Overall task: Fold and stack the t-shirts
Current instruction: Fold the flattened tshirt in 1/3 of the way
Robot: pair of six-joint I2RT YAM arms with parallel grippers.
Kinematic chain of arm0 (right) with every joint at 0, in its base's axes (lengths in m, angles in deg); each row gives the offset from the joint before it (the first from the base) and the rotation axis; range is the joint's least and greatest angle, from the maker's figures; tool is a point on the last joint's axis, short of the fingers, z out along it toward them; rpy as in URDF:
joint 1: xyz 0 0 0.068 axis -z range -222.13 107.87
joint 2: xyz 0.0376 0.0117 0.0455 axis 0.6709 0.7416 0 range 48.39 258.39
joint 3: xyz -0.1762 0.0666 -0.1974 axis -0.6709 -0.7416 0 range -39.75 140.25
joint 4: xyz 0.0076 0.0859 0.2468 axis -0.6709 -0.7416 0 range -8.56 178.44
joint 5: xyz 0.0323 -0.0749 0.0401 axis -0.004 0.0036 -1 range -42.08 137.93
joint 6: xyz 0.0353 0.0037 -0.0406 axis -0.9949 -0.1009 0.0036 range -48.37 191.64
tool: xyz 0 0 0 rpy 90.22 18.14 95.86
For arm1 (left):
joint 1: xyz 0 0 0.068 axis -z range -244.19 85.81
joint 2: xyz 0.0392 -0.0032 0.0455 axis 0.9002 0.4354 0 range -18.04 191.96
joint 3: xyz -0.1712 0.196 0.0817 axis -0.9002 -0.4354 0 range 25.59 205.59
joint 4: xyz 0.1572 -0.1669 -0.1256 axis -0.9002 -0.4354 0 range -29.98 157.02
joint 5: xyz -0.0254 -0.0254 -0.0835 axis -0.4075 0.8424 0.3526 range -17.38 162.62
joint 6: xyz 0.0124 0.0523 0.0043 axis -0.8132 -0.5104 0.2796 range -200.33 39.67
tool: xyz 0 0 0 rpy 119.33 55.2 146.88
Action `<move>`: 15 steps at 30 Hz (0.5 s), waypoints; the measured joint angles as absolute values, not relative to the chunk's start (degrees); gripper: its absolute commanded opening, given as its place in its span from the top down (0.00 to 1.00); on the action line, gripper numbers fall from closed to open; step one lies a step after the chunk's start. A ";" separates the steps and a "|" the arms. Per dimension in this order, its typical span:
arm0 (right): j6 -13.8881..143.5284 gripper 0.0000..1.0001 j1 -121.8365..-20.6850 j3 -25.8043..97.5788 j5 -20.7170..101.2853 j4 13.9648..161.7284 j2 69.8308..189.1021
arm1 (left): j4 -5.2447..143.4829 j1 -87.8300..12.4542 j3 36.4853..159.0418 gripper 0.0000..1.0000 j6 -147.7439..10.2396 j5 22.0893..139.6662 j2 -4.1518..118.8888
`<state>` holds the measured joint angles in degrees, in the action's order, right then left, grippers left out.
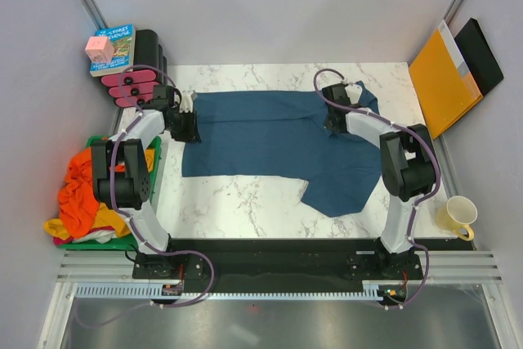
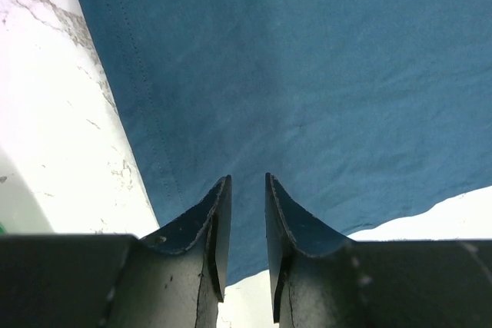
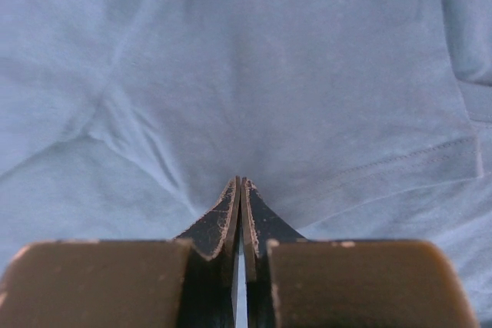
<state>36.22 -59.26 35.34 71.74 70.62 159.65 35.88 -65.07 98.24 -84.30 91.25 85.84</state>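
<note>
The dark teal-blue t-shirt [image 1: 270, 143] lies spread on the marble table, with one part hanging toward the front right. My left gripper [image 1: 186, 125] is at the shirt's left edge. In the left wrist view it [image 2: 247, 183] is a little open and empty just above the cloth [image 2: 307, 74]. My right gripper [image 1: 335, 120] is on the shirt's far right part, near the collar. In the right wrist view it [image 3: 242, 182] is shut, and creases in the cloth [image 3: 254, 59] run to its tips. The orange and yellow t-shirts [image 1: 80, 190] lie heaped at the left.
A green bin [image 1: 154, 157] off the table's left edge holds the heap. A yellow mug [image 1: 458, 217] stands at the front right. An orange folder [image 1: 441, 79] and a black pad [image 1: 480, 53] lie at the far right. A book and pink cube [image 1: 100, 49] are at the far left.
</note>
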 measured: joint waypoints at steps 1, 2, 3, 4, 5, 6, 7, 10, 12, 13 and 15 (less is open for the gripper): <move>36.17 0.93 -59.26 36.04 71.45 70.18 159.87 | 35.90 -65.07 98.15 0.69 -84.28 91.27 85.84; 35.93 0.93 -59.28 36.87 70.93 69.83 160.24 | 35.90 -65.07 98.00 0.69 -84.23 91.27 85.82; 35.71 0.93 -59.28 37.22 70.51 69.85 160.57 | 35.88 -65.07 97.82 0.69 -84.23 91.25 85.79; 35.43 0.92 -59.28 37.20 70.19 69.66 160.76 | 35.90 -65.07 97.60 0.69 -84.23 91.25 85.73; 35.21 0.92 -59.28 36.98 69.99 69.33 160.92 | 35.88 -65.07 97.38 0.69 -84.23 91.25 85.62; 35.04 0.92 -59.28 36.52 69.77 69.09 160.98 | 35.84 -65.07 97.27 0.69 -84.23 91.25 85.49; 34.90 0.91 -59.30 36.11 69.73 68.80 160.98 | 35.84 -65.07 97.19 0.69 -84.23 91.25 85.38; 34.84 0.87 -59.28 35.52 69.86 67.40 160.96 | 35.71 -65.07 96.86 0.68 -84.26 91.25 84.48; 35.36 0.83 -59.28 35.65 70.54 67.01 160.83 | 35.64 -65.07 96.40 0.67 -84.26 91.25 83.43; 35.87 0.79 -59.28 36.11 71.10 66.64 160.81 | 35.51 -65.07 96.16 0.66 -84.26 91.25 82.80; 36.96 0.66 -59.26 37.44 72.24 66.29 160.57 | 35.40 -65.07 95.68 0.62 -84.26 91.25 81.16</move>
